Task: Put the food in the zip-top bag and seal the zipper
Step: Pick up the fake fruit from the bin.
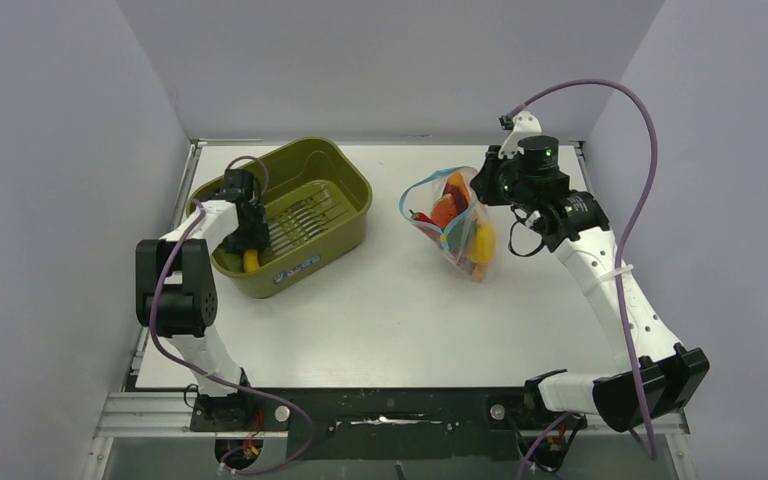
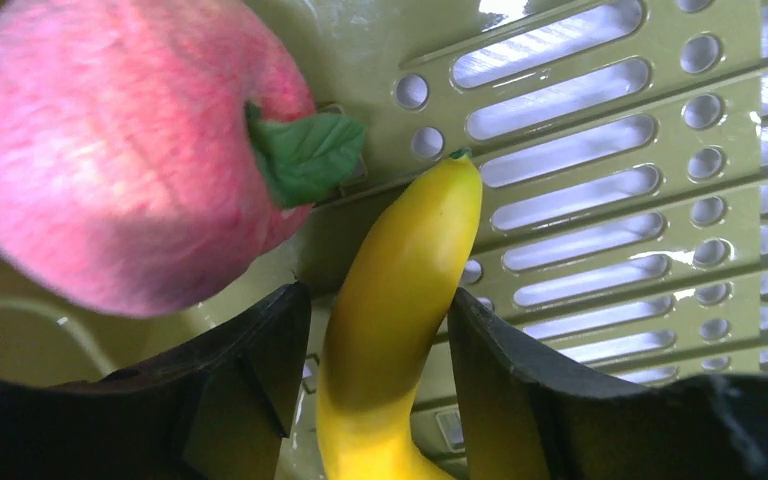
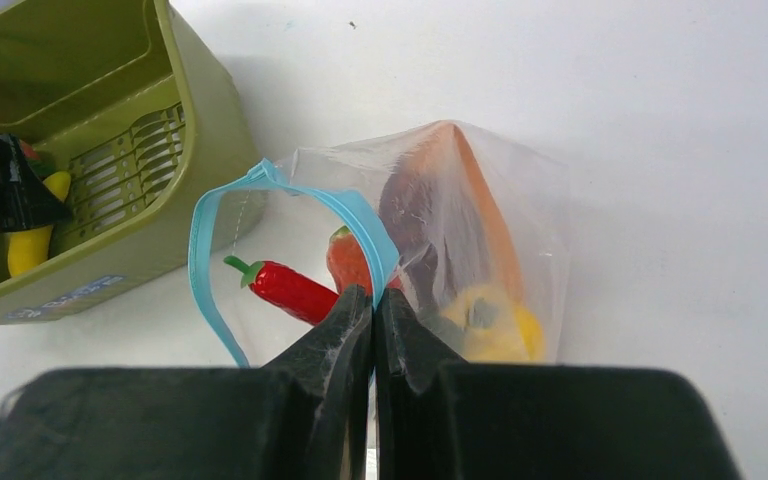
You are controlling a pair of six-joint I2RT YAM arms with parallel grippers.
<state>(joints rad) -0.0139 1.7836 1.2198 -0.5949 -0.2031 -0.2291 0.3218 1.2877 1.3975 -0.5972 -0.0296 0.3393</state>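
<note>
The table (image 1: 380,310) in front of me is a plain white top. One thing rests on it. On my left, toward the far edge, the olive-green bin (image 1: 305,268) stands flat on its base, turned a little askew to the table's edges. On my right hangs the clear zip-top bag (image 1: 460,240), held by my right gripper above the white surface.
</note>
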